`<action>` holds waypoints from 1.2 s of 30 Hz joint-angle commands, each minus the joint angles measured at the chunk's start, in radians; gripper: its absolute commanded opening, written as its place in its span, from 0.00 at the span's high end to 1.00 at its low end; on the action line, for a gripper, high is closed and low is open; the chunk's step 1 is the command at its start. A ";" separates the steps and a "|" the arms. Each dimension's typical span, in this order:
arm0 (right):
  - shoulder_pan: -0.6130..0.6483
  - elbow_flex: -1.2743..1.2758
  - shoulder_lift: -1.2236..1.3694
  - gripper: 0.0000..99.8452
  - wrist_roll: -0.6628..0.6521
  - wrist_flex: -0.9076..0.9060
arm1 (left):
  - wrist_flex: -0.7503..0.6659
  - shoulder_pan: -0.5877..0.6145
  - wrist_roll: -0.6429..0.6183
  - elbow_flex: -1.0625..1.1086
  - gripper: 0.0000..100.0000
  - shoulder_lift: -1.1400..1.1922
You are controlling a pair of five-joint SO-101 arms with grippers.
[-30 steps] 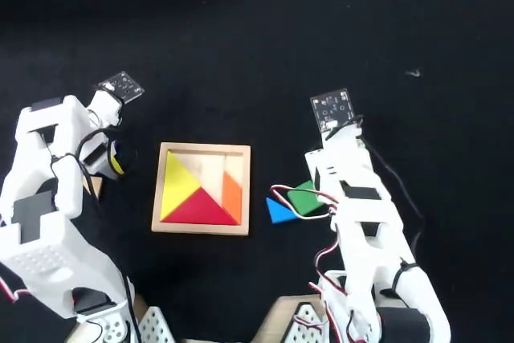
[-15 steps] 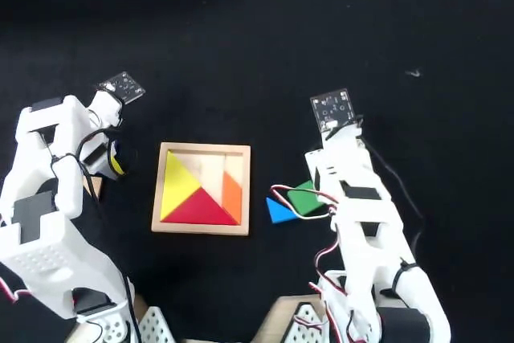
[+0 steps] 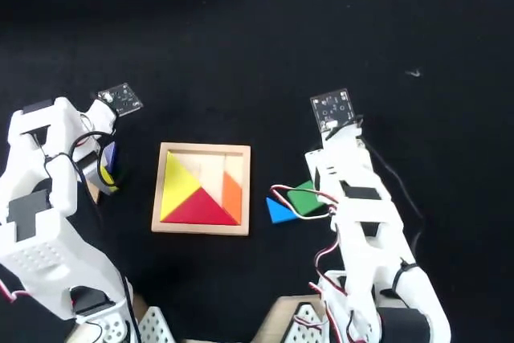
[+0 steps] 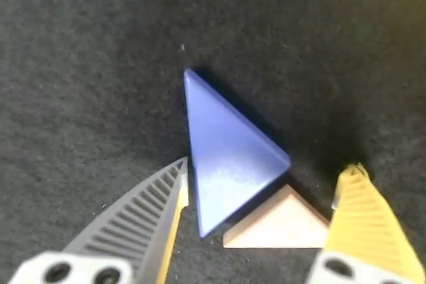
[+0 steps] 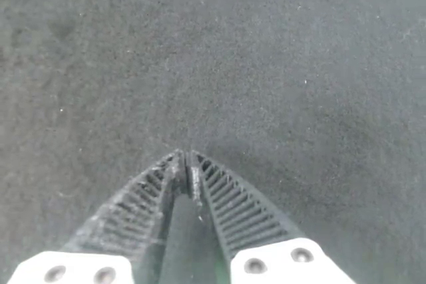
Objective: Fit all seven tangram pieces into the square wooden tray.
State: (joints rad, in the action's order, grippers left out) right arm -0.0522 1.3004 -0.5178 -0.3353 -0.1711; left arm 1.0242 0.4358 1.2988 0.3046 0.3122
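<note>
Left gripper (image 4: 269, 165) hangs open over the black tabletop (image 3: 241, 54), left of the square wooden tray (image 3: 201, 229). Its two fingers straddle a pair of loose pieces. A violet-blue triangle (image 4: 226, 157) lies flat between them, smooth-faced and sharp-cornered, with one corner pointing away from the gripper. The ribbed grey finger (image 4: 143, 211) stands just beside one edge of this triangle. The ribbed yellow finger (image 4: 359, 221) is set apart on the other side. A small triangle of bare pale wood (image 4: 281, 224) lies flat against the violet-blue triangle's near edge, touching it or nearly so.

Right gripper (image 5: 185, 164) is closed on nothing, its ridged dark fingers pressed together above the felt-like cloth of the tabletop.

Inside the light wooden rim of the tray, a yellow triangle (image 3: 178, 182) fills the left side and a red triangle (image 3: 201, 208) fills the near side. An orange piece (image 3: 231, 192) lies along the right edge, and bare wood shows in the far part. Right of the tray, a light blue piece (image 3: 278, 212) and a green piece (image 3: 303, 195) lie on the tabletop. They touch each other and are partly hidden under the right arm.
</note>
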 commanded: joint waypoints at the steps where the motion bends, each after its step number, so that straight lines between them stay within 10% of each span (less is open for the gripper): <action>1: 0.014 -0.005 -0.035 0.99 -0.002 0.017 | 0.025 -0.021 0.006 -0.033 0.66 0.028; 36: 0.014 -0.005 -0.035 0.99 -0.002 0.017 | 0.187 -0.128 -0.416 -0.142 0.75 -0.110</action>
State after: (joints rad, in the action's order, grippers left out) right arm -0.0522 1.3004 -0.5178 -0.3353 -0.1711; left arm 1.2206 0.2854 0.8784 0.1956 0.2463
